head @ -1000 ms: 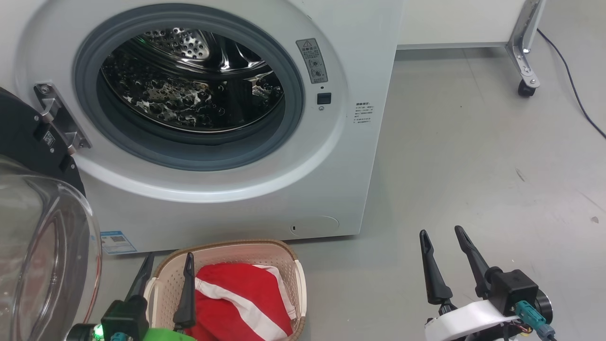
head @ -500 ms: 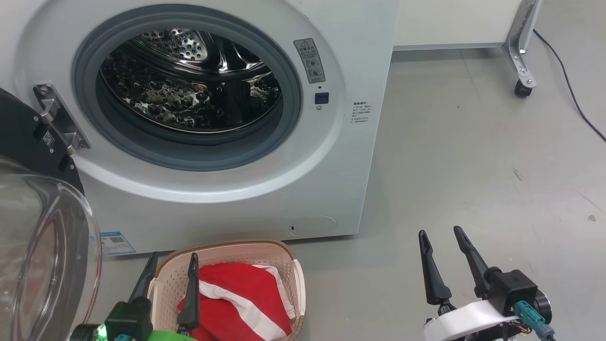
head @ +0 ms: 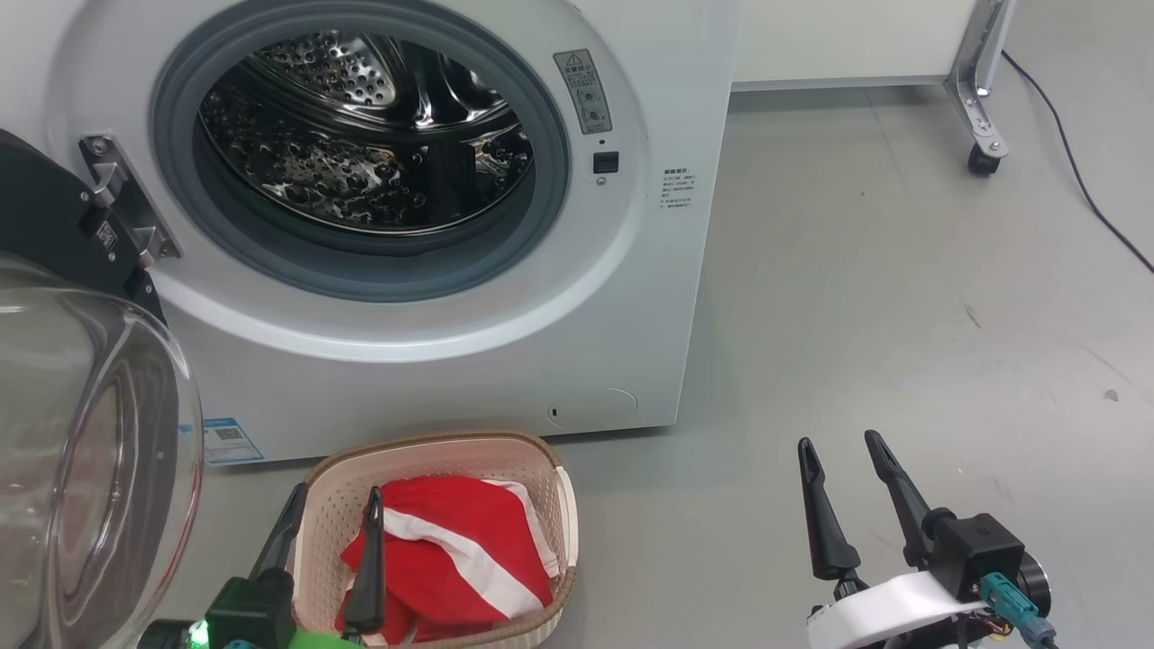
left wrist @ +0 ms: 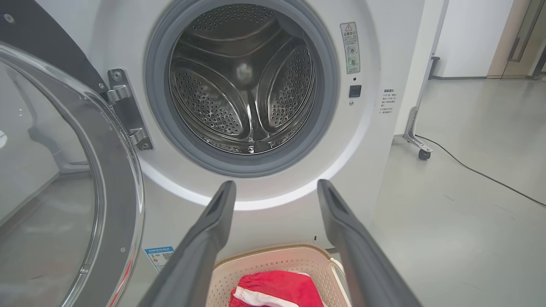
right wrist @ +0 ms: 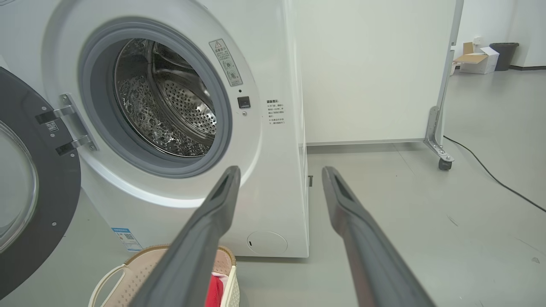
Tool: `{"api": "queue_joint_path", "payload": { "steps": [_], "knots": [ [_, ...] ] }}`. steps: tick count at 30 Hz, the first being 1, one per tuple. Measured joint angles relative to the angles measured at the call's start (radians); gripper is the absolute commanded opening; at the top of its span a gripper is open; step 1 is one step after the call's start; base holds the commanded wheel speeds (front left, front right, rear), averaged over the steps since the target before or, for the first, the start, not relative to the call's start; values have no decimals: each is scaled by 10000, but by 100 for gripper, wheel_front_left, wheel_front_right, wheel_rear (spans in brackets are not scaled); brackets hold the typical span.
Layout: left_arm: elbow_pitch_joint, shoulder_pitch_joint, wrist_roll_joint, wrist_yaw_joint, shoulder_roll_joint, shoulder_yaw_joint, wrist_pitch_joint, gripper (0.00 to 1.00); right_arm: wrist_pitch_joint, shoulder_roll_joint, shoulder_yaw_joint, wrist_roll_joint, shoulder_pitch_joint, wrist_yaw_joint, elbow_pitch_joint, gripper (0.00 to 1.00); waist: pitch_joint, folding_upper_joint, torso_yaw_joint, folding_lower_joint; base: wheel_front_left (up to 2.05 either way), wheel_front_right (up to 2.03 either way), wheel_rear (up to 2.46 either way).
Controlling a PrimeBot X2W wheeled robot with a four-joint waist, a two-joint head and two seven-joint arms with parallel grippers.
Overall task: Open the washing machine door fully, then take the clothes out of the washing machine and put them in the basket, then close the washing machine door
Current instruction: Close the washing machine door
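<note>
1. The washing machine stands with its mouth uncovered. The washing machine door is swung wide to the left on its hinge, black rim outward, and the clear glass bowl bulges toward me.
2. Inside the grey rubber ring, the drum shows bare perforated steel and its ribs right to the back.
3. The basket sits on the grey floor just in front of the machine's lower left part, near the blue label.
4. The clothes lie in the basket, a red bundle with white bands, filling most of it and staying below the brown rim.
5. The left gripper hangs over the basket's left side with its fingers spread and nothing between them. One finger lines up with the left wall and the other crosses the red cloth. I cannot tell if it touches.
6. The right gripper is over bare floor, well to the right of the basket, fingers parted and holding nothing.
</note>
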Motion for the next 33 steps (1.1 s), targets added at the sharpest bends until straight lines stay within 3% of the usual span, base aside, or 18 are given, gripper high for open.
{"api": "queue_joint_path", "payload": {
  "steps": [14,33],
  "knots": [
    [-157,46,77,6,29,0,86,100,0,0,4,19,3,-61,2,100,9,0,-33,0,-60,60,0],
    [-194,89,79,84,36,-33,186,100,0,0,19,31,4,-90,23,100,-79,0,-58,0,-6,6,0]
  ]
}}
